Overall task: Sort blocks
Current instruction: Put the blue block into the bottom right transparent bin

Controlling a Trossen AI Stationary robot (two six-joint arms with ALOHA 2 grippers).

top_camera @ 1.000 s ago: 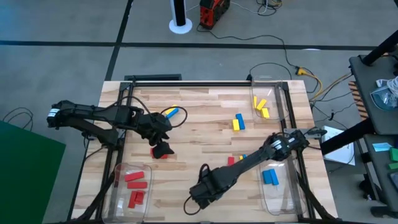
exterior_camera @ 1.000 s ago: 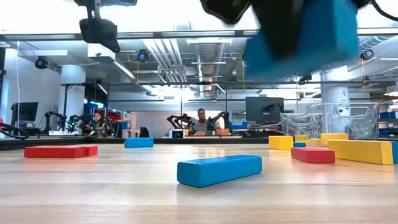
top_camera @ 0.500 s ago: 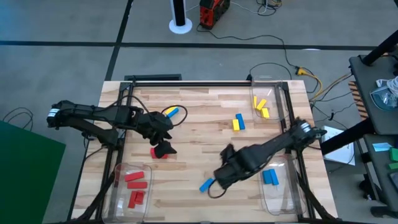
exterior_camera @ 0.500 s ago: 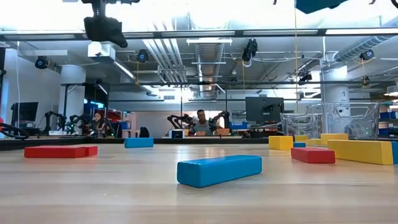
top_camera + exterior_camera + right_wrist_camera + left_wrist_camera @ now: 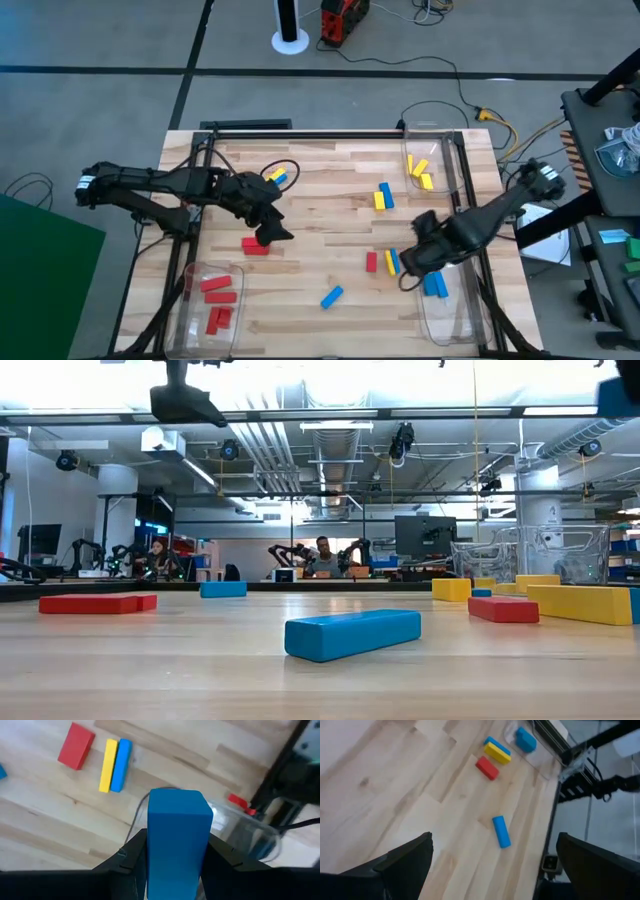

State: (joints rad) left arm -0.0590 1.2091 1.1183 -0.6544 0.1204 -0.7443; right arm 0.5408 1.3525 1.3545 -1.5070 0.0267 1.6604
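The right gripper (image 5: pixel 412 268) is hovering at about 4 o'clock on the table (image 5: pixel 330 190), by the near edge of the blue bin (image 5: pixel 447 300), its fingers clamped on a blue block (image 5: pixel 177 835) that is standing up between them in the right wrist view. Just off its 9 o'clock side, a red block (image 5: pixel 371 262) and a yellow-and-blue pair (image 5: pixel 391 261) are lying side by side on the wood. A loose blue block (image 5: pixel 331 297) is lying at 6 o'clock, well apart from the others. Two blue blocks are resting in the blue bin.

The left gripper (image 5: pixel 272 232) is hanging at about 9 o'clock, just above a red block (image 5: pixel 255 246), with its fingers (image 5: pixel 405 860) spread wide and holding nothing. Behind it at 10 o'clock a yellow and blue pair (image 5: pixel 277 177) is lying partly under the arm. Four red blocks (image 5: pixel 216 297) are sitting in the bin at 7 o'clock, yellow ones (image 5: pixel 419 169) in the bin at 1 o'clock, and a yellow and blue pair (image 5: pixel 383 196) is lying near the table's middle toward 2 o'clock.
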